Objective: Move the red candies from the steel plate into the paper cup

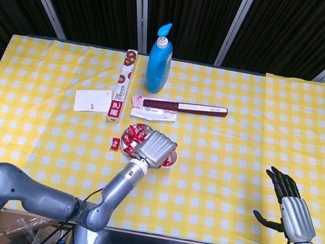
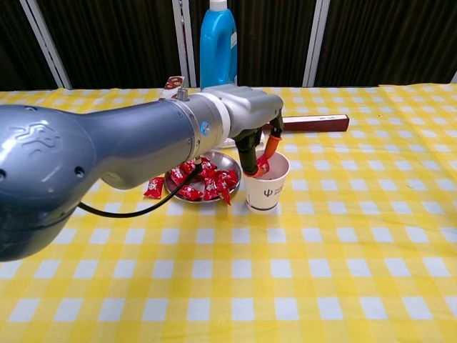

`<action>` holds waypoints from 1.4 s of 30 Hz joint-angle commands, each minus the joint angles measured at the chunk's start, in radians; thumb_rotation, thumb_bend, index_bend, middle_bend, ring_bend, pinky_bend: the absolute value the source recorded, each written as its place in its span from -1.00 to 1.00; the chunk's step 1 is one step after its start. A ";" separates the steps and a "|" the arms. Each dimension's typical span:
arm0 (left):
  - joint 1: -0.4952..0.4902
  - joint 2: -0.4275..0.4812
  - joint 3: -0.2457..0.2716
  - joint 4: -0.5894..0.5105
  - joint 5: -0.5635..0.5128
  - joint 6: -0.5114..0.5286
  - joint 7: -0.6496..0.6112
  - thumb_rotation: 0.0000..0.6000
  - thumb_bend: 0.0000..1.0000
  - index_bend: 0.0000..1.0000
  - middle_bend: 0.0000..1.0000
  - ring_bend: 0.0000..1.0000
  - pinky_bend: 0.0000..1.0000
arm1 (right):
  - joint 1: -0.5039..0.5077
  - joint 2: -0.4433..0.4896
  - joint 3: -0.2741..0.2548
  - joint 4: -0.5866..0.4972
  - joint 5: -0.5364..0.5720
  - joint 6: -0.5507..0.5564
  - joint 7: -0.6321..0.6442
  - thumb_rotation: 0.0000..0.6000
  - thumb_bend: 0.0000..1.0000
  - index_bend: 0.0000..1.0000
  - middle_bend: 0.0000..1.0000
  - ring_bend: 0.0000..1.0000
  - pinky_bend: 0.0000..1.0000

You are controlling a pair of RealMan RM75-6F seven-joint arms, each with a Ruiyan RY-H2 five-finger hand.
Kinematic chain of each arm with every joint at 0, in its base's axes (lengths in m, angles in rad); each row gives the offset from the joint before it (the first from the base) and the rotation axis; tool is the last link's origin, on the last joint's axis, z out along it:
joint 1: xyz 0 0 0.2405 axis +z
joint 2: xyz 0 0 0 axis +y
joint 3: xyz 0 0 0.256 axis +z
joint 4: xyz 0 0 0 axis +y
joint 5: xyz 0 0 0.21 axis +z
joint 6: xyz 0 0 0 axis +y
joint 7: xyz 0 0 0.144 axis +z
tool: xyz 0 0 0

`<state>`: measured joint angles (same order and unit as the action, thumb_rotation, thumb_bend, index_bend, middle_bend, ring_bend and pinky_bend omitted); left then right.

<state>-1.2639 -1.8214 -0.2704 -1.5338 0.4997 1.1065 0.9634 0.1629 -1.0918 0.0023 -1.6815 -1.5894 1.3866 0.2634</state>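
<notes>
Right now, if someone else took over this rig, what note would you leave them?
Left hand: over the paper cup, fingers pinching a red candy at the cup's mouth; not released yet.
Right hand: open, idle at the right table edge, holding nothing.
Steel plate: just left of the cup, a pile of red candies still on it.
One stray candy lies on the cloth left of the plate.
Left to do: drop this one, then move the pile; the stray too, probably.
</notes>
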 commanded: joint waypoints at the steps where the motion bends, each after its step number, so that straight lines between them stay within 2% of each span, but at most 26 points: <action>1: -0.001 -0.009 0.003 0.011 -0.010 -0.006 0.000 1.00 -0.56 -0.17 0.61 0.84 0.93 | 0.000 0.000 0.000 0.000 0.000 0.002 0.000 1.00 -0.45 -1.00 -1.00 -1.00 -1.00; 5: 0.010 0.002 0.004 -0.003 -0.005 0.006 -0.009 1.00 -0.57 -0.27 0.54 0.82 0.93 | -0.001 0.000 0.000 0.001 -0.001 0.003 0.000 1.00 -0.45 -1.00 -1.00 -1.00 -1.00; 9: 0.034 0.045 0.016 -0.046 0.004 0.025 -0.012 1.00 -0.57 -0.27 0.52 0.82 0.93 | -0.001 -0.001 0.000 0.001 -0.003 0.004 -0.003 1.00 -0.45 -1.00 -1.00 -1.00 -1.00; 17: 0.092 0.146 0.080 -0.130 0.034 0.036 -0.021 1.00 -0.57 -0.19 0.63 0.82 0.93 | -0.003 -0.003 0.000 0.001 -0.003 0.008 -0.010 1.00 -0.45 -1.00 -1.00 -1.00 -1.00; 21: 0.113 0.170 0.107 -0.135 0.033 0.035 -0.024 1.00 -0.57 -0.24 0.56 0.81 0.93 | -0.003 -0.004 0.000 0.001 -0.002 0.007 -0.015 1.00 -0.45 -1.00 -1.00 -1.00 -1.00; 25: 0.132 0.170 0.107 -0.120 0.063 0.035 -0.065 1.00 -0.57 -0.33 0.49 0.79 0.93 | -0.003 -0.005 0.000 0.001 -0.001 0.007 -0.016 1.00 -0.45 -1.00 -1.00 -1.00 -1.00; 28: 0.144 0.165 0.109 -0.103 0.098 0.027 -0.098 1.00 -0.56 -0.26 0.57 0.79 0.93 | -0.002 -0.005 0.001 0.000 0.001 0.005 -0.017 1.00 -0.45 -1.00 -1.00 -1.00 -1.00; 32: 0.145 0.161 0.126 -0.085 0.102 0.011 -0.088 1.00 -0.49 -0.13 0.63 0.81 0.93 | -0.002 -0.004 0.001 0.000 0.001 0.004 -0.015 1.00 -0.45 -1.00 -1.00 -1.00 -1.00; 42: 0.117 0.109 0.188 0.032 0.144 -0.062 -0.017 1.00 -0.47 -0.12 0.63 0.81 0.93 | -0.001 -0.001 0.002 0.001 0.003 0.003 -0.005 1.00 -0.45 -1.00 -1.00 -1.00 -1.00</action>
<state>-1.1399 -1.7008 -0.0961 -1.5228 0.6289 1.0587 0.9364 0.1618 -1.0934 0.0044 -1.6810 -1.5869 1.3901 0.2578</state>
